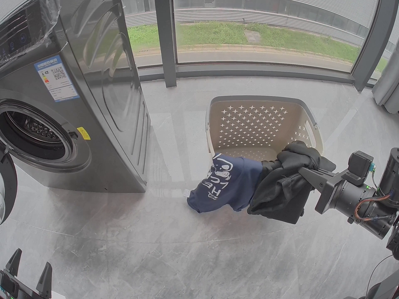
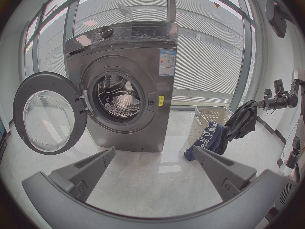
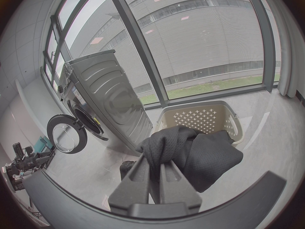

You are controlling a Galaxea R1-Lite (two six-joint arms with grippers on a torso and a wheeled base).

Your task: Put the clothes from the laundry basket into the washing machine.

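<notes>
Beside the cream plastic laundry basket (image 1: 266, 123), the right gripper (image 1: 302, 170) is seen clamped tight on a black garment (image 1: 282, 189), a fold of cloth being pinched between its two wedge-shaped dark fingers. The garment is shown in the right wrist view to be of a fine mesh knit. It is bunched into soft rounded folds at the grip and hangs down over the basket's near rim. Just beside it, and touching it, a navy garment (image 1: 230, 183) with white printing is draped over the same rim and trails down to the floor (image 1: 166, 246). The basket is rectangular with rounded corners, and its walls are pierced by rows of small star-shaped holes.

To the left, well apart from the basket, the washing machine (image 1: 95, 104) is seen as a tall box of brushed grey metal with ribbed side panels and clear film wrinkled over its top. Its round door (image 2: 49, 113), a dark ring around a domed glass bowl, is swung fully open, and the perforated steel drum (image 2: 122, 100) is exposed.

The left gripper (image 2: 153, 150) is held low before the machine with its fingers spread wide and nothing between them. The floor is laid with glossy grey marbled tiles, and tall framed windows (image 1: 257, 21) are seen behind.
</notes>
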